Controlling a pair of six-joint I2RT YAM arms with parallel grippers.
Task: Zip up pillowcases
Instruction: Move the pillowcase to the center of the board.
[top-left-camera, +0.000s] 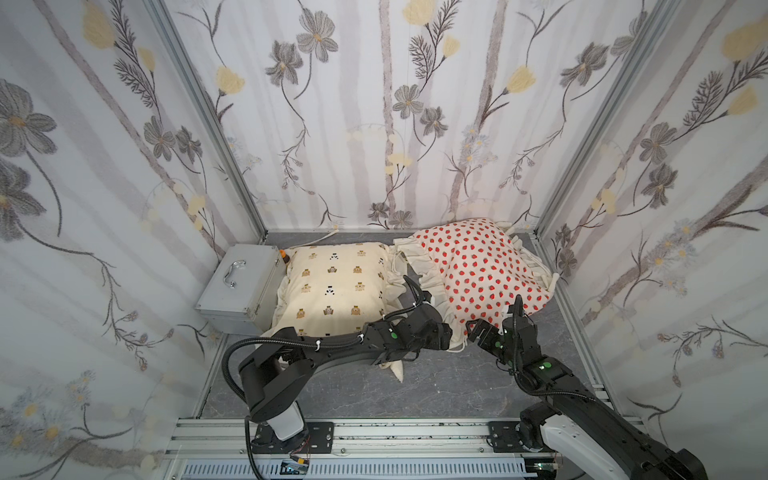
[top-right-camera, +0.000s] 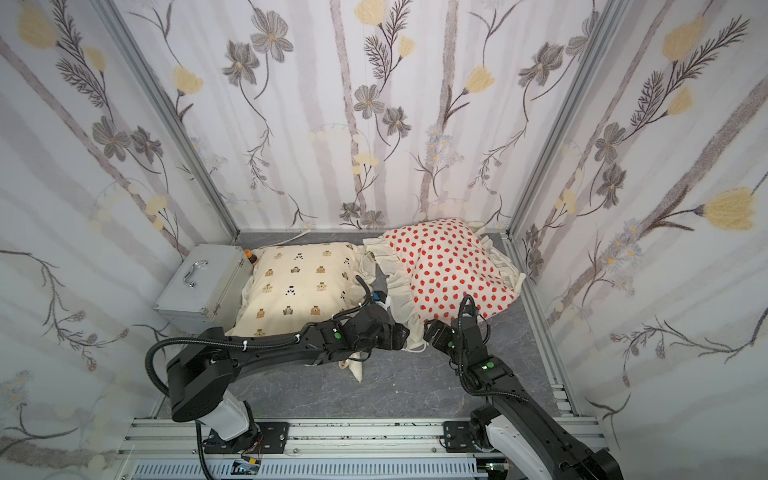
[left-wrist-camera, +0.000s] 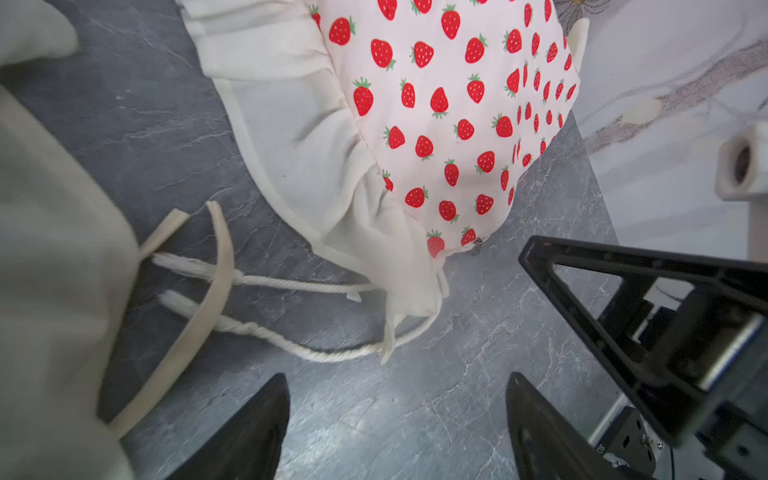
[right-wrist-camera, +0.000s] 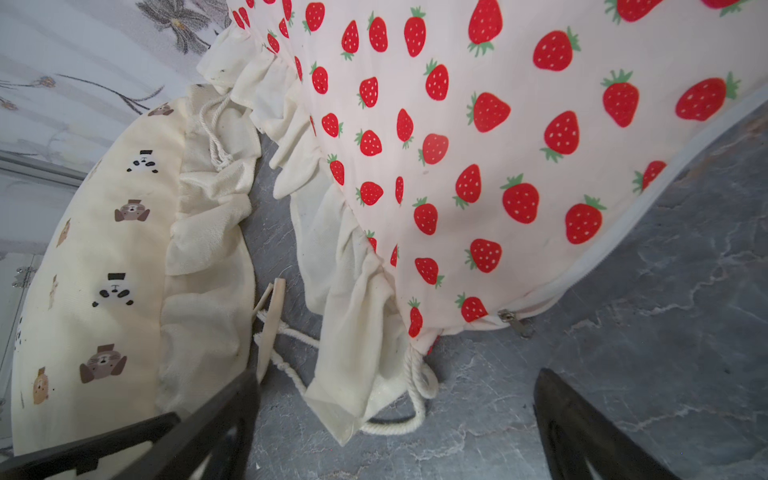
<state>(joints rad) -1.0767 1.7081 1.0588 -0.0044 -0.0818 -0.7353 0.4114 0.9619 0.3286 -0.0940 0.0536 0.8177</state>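
Two spread, empty tools, left tool (left-wrist-camera: 397, 380) and right tool (right-wrist-camera: 395, 376), hover by the zipper pull (right-wrist-camera: 517, 322) of the strawberry pillowcase (right-wrist-camera: 478, 145); a careless pinch could snag ruffle (right-wrist-camera: 353, 324) or cord (right-wrist-camera: 395, 428).

Strawberry pillowcase (right-wrist-camera: 478, 145): matt woven cloth; ruffle (right-wrist-camera: 353, 311) plainer cream cloth, faintly soiled; cord (left-wrist-camera: 291, 286) twisted rope, fraying; zip pull (right-wrist-camera: 517, 322) small, metal. Bear pillowcase (top-left-camera: 332, 286): matt cream cloth. Silver case (top-left-camera: 249, 299): dull metal, handle (top-left-camera: 232, 272) glossy. Tabletop (left-wrist-camera: 415, 407): smooth grey stone-look, slight sheen. Walls (top-left-camera: 374, 124): matt printed sheet.
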